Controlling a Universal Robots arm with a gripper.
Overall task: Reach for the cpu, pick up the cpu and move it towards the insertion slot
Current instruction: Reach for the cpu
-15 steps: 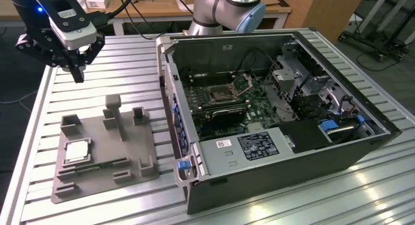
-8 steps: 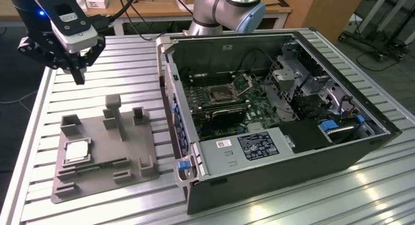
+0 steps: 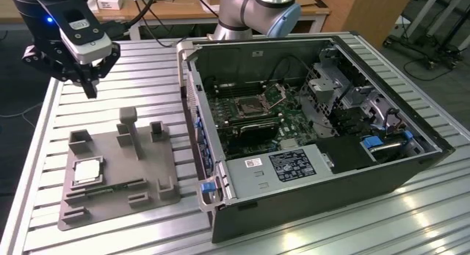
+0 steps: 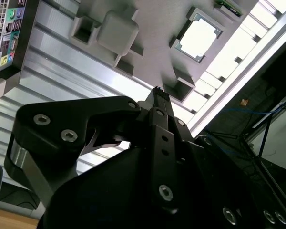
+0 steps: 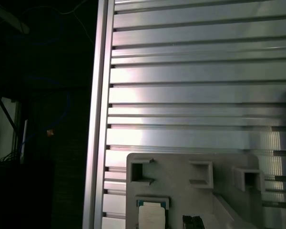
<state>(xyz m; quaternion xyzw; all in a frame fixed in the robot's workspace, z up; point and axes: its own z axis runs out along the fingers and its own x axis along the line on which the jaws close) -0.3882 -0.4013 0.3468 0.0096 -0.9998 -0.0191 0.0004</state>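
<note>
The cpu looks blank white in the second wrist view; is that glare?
Yes, glare: in the second wrist view the cpu and the table beside it blow out white; in the exterior view the cpu is evenly lit, with glare on the table's near edge; in the first wrist view the table shines palely.

We read the table [image 3: 132, 62] as bare slatted metal, brushed, with bright glare streaks. Grey tray [image 3: 158, 161] looks like matt plastic, smooth. The cpu [image 3: 87, 171] has a silvery metal top with a satin sheen. Gripper [image 3: 90, 91] is matt black, with shiny metal screw heads [image 4: 69, 136] in the second wrist view. Computer case [image 3: 323, 194]: dark painted metal, dull. Insertion slot [image 3: 250, 106]: shiny silver metal frame. Far desk [image 3: 184, 10] looks wooden.
</note>
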